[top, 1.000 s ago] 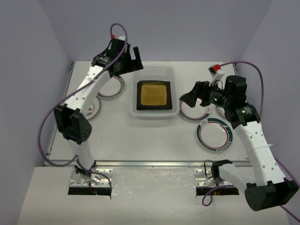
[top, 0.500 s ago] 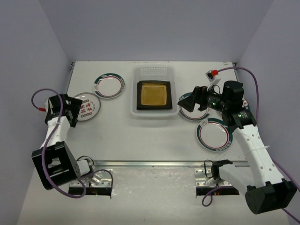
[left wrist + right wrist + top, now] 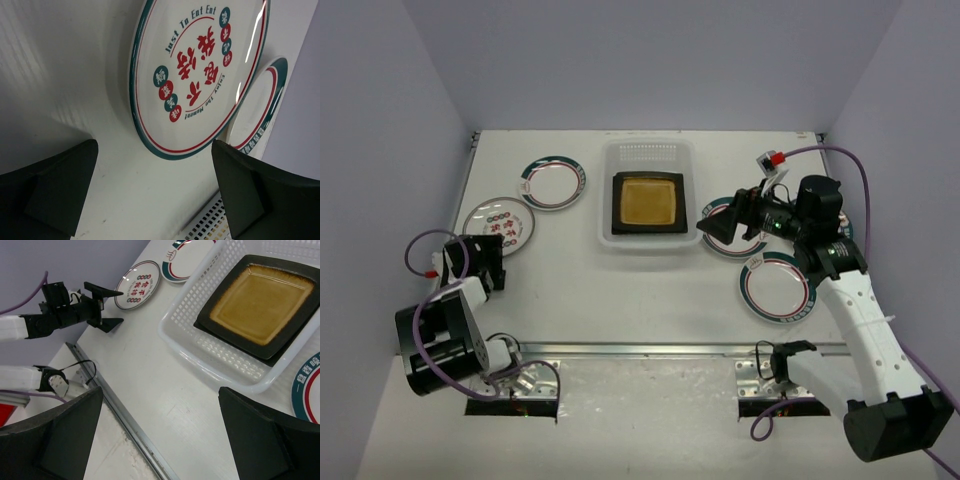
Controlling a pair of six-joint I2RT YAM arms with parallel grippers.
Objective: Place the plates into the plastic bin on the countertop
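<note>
The plastic bin (image 3: 607, 235) stands at the back centre of the countertop (image 3: 620, 300) with the amber-centred square plate (image 3: 646, 202) in it. In the right wrist view the bin (image 3: 200, 342) holds the amber plate (image 3: 257, 302) on top of a second dark rim; no teal centre shows. A red-patterned round plate (image 3: 498, 224) and a banded round plate (image 3: 552, 182) lie at the left. My left gripper (image 3: 485, 262) is open and empty, low beside the red-patterned plate (image 3: 197, 75). My right gripper (image 3: 725, 222) is open and empty above a banded plate (image 3: 732, 243) right of the bin.
Another banded plate (image 3: 778, 287) lies at the front right, and one more is partly hidden behind the right arm (image 3: 842, 228). The metal front edge (image 3: 640, 349) runs along the near side. The left arm's purple cable (image 3: 425, 250) loops beside it.
My left arm has swung from above the back-left plate, down and forward to the front-left of the table. My right gripper has moved slightly towards the bin's right side.
</note>
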